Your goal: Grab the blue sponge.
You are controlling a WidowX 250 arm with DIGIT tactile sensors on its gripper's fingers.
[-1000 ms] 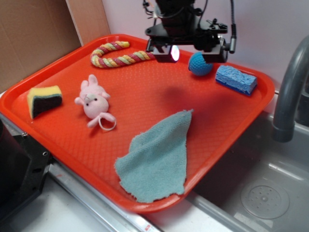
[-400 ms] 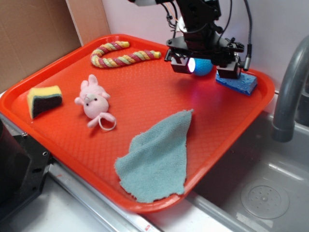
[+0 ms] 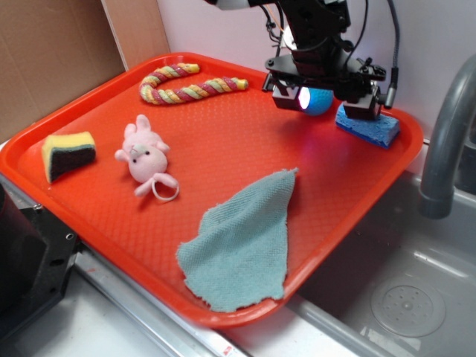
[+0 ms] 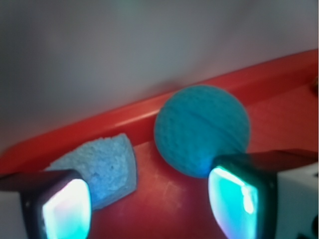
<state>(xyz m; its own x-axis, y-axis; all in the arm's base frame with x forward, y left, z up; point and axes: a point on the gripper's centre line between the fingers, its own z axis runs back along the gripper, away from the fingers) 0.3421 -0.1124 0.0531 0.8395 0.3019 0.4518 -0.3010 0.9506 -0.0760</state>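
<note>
Red tray (image 3: 89,223) beside a sink (image 3: 401,297), seemingly steel.

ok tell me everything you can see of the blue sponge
The blue sponge is a small rectangular block of porous light-blue foam with a darker blue band along its lower edge. It lies flat at the far right corner of the red tray, beside the teal ball. The open pincer hangs above it, hiding part; whether a finger touches it is unclear.
</note>
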